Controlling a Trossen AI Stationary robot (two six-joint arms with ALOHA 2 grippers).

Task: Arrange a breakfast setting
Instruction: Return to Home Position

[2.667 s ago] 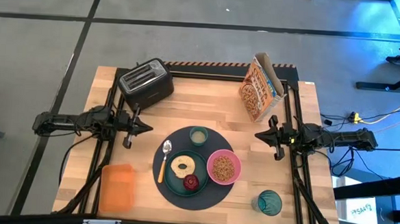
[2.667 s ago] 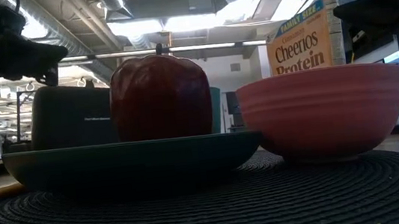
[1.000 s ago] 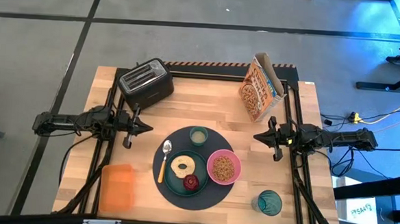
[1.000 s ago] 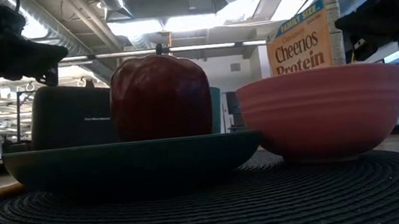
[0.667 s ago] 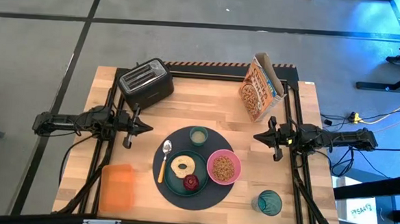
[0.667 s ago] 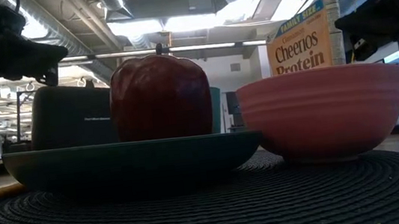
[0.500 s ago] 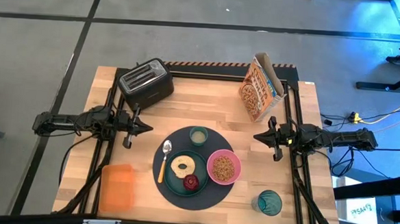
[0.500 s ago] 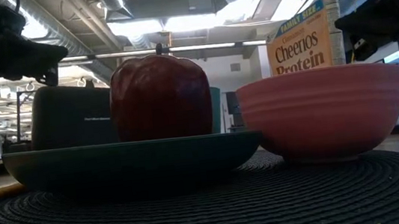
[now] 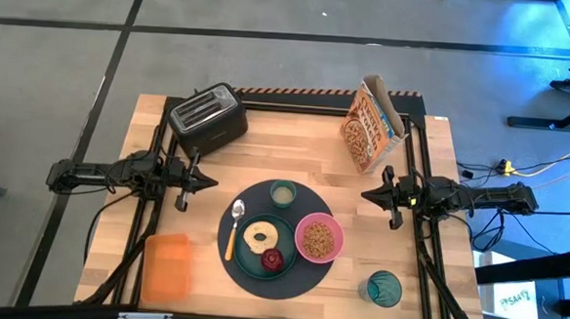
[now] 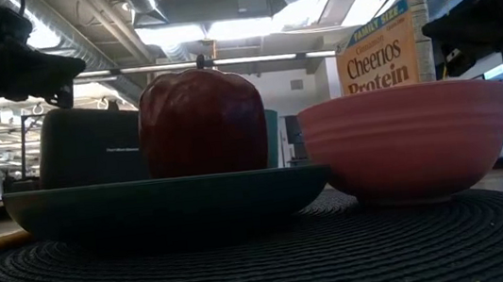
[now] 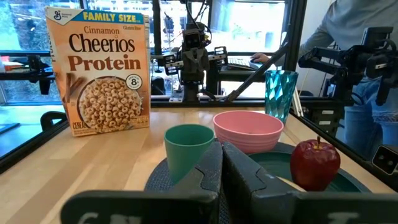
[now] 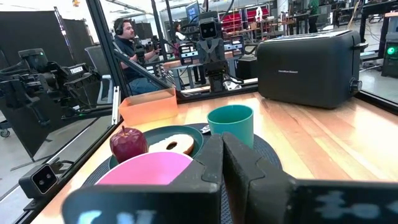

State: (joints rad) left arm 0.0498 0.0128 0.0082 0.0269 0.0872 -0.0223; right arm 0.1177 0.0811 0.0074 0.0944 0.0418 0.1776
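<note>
The breakfast setting (image 9: 261, 238) sits complete on the dark mat (image 9: 314, 198) mid-desk (image 9: 295, 150), so the left tool (image 9: 204, 182) and right tool (image 9: 369, 194), each apparently pressed together and empty, need only park outboard, never sweeping over it.

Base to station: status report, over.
Left gripper shut, left of mat; right gripper shut, right of mat. Bagel, apple on plate; spoon, cup, bowl beside it. Toaster, cereal box apart from both grippers.

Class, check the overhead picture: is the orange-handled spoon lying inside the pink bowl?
No: the orange-handled spoon lies on the dark grey round mat beside the teal plate, across it from the pink bowl.
</note>
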